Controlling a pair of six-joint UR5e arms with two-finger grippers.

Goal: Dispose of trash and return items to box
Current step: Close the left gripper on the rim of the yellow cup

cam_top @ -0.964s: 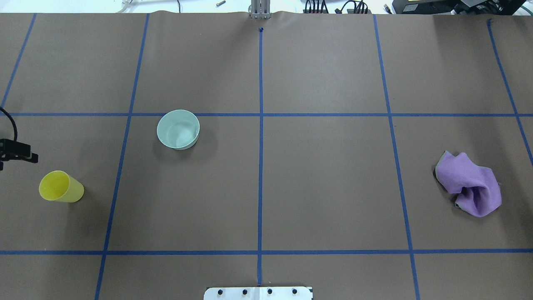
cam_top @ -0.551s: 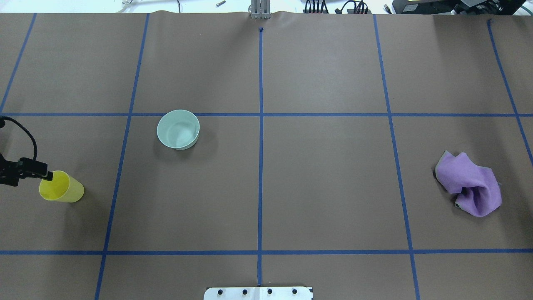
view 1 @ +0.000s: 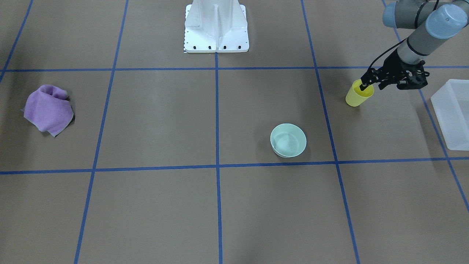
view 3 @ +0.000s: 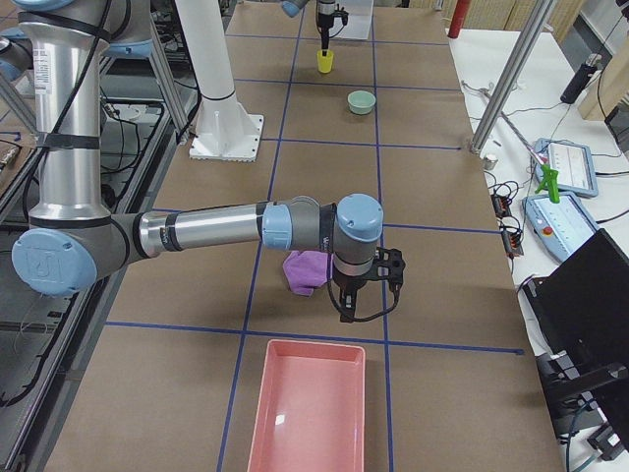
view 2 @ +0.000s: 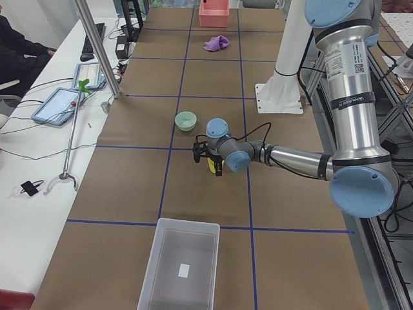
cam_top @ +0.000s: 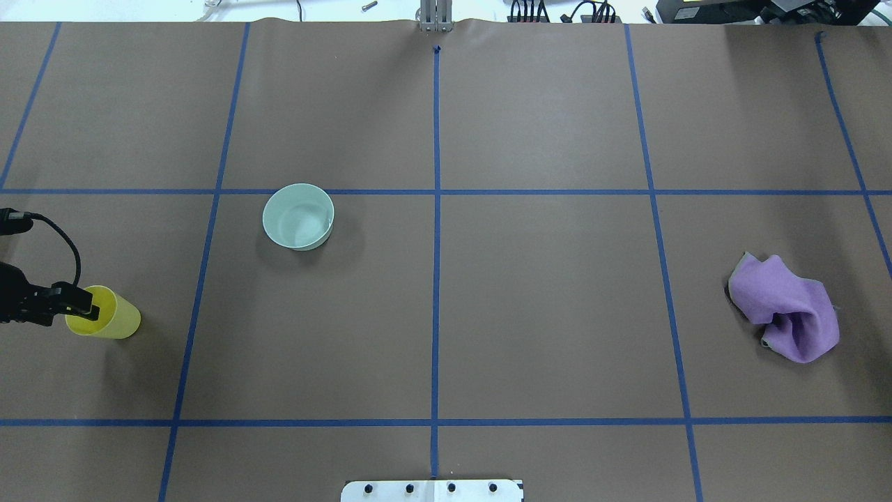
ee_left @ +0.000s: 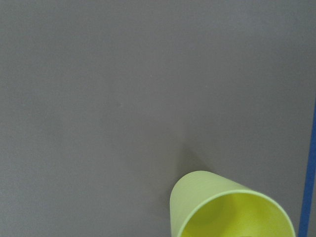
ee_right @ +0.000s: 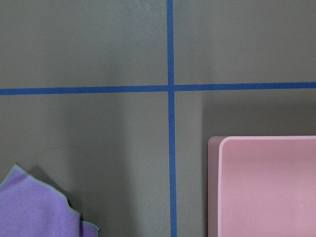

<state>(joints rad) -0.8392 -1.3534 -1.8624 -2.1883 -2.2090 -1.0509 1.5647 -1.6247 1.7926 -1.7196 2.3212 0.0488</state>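
I can read no words or numbers anywhere. The sticker [view 2: 353, 62] on my near arm [view 2: 352, 123] is too small, as is the white label [view 2: 184, 270] inside the bin [view 2: 157, 261] at six o'clock.

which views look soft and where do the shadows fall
Left wrist view: soft throughout, the cup cropped at the bottom edge, a faint shadow rising from it. Overhead view: sharp, a soft-edged shadow right of the bowl. Right wrist view: a shadow band left of the tray.
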